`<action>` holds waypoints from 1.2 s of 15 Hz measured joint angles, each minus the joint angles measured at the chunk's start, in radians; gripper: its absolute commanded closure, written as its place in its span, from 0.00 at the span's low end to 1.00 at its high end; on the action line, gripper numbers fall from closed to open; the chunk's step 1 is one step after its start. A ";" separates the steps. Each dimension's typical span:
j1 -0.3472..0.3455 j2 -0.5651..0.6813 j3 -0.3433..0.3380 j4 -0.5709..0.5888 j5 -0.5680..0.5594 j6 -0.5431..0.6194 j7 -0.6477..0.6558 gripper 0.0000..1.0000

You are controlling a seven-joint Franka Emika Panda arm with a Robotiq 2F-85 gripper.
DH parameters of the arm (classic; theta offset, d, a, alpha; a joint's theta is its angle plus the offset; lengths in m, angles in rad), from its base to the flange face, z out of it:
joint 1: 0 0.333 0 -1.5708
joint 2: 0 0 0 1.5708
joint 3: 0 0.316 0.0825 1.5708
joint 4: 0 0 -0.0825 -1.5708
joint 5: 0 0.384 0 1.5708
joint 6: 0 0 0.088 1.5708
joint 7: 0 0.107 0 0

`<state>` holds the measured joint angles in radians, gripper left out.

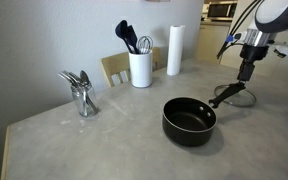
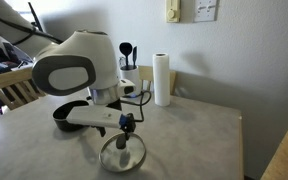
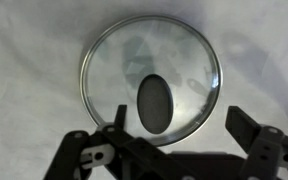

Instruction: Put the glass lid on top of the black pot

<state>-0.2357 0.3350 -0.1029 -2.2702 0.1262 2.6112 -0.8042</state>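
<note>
Glass lid (image 3: 152,70): clear, round, w/ dark knob

The glass lid (image 3: 152,62) lies flat beside the uncovered black pot (image 1: 189,121).

The glass lid (image 1: 235,97) lies on the table (image 1: 84,142) beside the black pot (image 1: 189,120); the gripper (image 1: 245,75) hangs directly above it.
</note>
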 measured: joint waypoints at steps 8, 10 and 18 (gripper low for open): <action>-0.001 0.057 -0.004 0.006 -0.147 0.018 0.017 0.26; -0.001 0.068 -0.002 0.011 -0.148 0.018 0.017 0.40; -0.007 0.076 0.009 0.021 -0.148 0.029 0.027 0.86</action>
<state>-0.2423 0.4112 -0.0943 -2.2494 -0.0215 2.6403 -0.7769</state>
